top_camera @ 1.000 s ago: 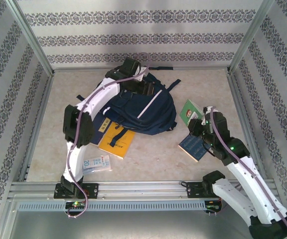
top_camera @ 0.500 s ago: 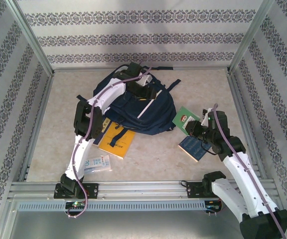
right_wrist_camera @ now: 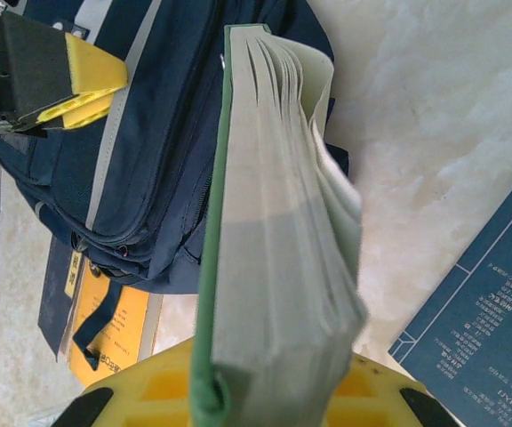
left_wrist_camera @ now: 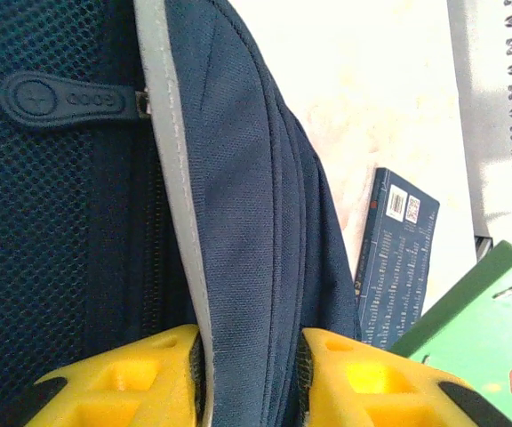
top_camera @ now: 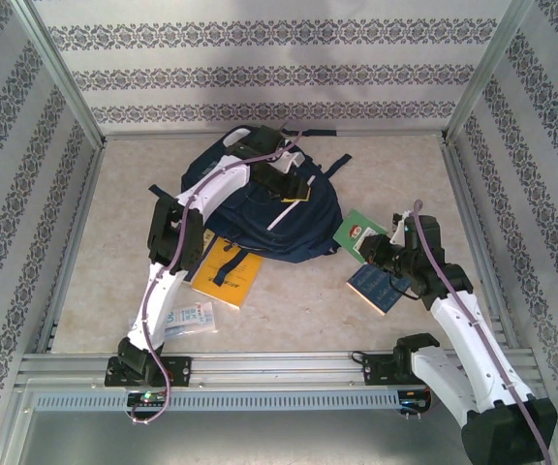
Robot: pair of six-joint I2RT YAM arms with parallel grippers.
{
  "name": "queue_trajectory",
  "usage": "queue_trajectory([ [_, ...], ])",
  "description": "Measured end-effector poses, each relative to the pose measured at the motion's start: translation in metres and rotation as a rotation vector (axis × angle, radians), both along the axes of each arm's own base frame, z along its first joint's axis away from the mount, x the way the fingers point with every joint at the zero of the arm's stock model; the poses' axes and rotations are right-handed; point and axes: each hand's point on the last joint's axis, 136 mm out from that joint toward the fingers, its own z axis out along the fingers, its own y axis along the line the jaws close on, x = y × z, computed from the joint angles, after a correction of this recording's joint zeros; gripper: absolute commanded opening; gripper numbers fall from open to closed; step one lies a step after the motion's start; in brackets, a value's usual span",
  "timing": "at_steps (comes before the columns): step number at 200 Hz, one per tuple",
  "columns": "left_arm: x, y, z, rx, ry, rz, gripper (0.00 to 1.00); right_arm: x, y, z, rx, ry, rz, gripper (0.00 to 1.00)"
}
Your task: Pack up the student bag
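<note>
Top external, stock at this moment.

- Student bag [top_camera: 260, 221]: lies flat on the table [top_camera: 298, 315], directly beneath the left gripper [top_camera: 296, 189]. In the left wrist view, that gripper's yellow fingers [left_wrist_camera: 140, 378] sit on either side of a raised fold of navy fabric and touch it, which reads as a pinch grip.
- Zip pull [left_wrist_camera: 69, 96]: ahead of the left fingers, on a pocket that looks closed. Whether the main opening is open cannot be told.
- Green book [top_camera: 358, 231]: clamped upright in the right gripper [top_camera: 378, 250], with the bag just beyond its leading edge.
- Blue book [top_camera: 376, 287]: on the table, just beside the right gripper.
- Yellow book [top_camera: 229, 276]: well behind the left gripper, partly under the bag's near edge.
- White packet [top_camera: 190, 318]: nearer the left arm's base.

Progress, as a judgement: early. Nothing shows as packed, one book is in hand, and four items are left.
</note>
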Motion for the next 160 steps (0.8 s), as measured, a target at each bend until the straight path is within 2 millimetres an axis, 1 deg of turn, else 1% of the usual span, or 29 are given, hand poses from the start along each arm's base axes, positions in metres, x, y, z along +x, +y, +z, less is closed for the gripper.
queue_trajectory([
  [24,-0.003,0.001,-0.010,0.017,0.021,-0.008,0.34,0.001,0.000,0.000,0.009,-0.001,0.000,0.00],
  [49,-0.003,0.003,-0.028,0.043,0.046,-0.008,0.34,0.003,0.002,0.001,0.023,0.000,0.000,0.00],
  [53,-0.003,0.003,-0.029,0.046,0.050,-0.008,0.32,0.003,0.002,0.001,0.026,0.002,0.000,0.00],
  [58,-0.003,0.003,-0.031,0.050,0.051,-0.008,0.27,0.004,0.003,0.001,0.029,0.005,0.002,0.00],
  [74,-0.002,0.004,-0.032,0.062,0.047,-0.007,0.06,0.004,0.004,-0.001,0.034,0.015,0.005,0.00],
  [79,-0.001,0.004,-0.031,0.065,0.046,-0.007,0.00,0.004,0.004,-0.002,0.035,0.017,0.006,0.00],
  [95,0.000,0.004,-0.024,0.066,0.039,-0.007,0.00,0.004,0.005,-0.003,0.035,0.022,0.005,0.00],
  [121,0.003,0.003,-0.004,0.058,0.011,-0.008,0.00,0.005,0.005,-0.007,0.037,0.043,0.000,0.00],
  [139,0.005,0.009,0.008,0.058,-0.004,0.004,0.00,0.010,0.005,-0.011,0.053,0.062,-0.014,0.00],
  [160,0.007,0.017,0.027,0.050,-0.028,0.021,0.00,0.019,0.009,-0.014,0.088,0.083,-0.024,0.00],
])
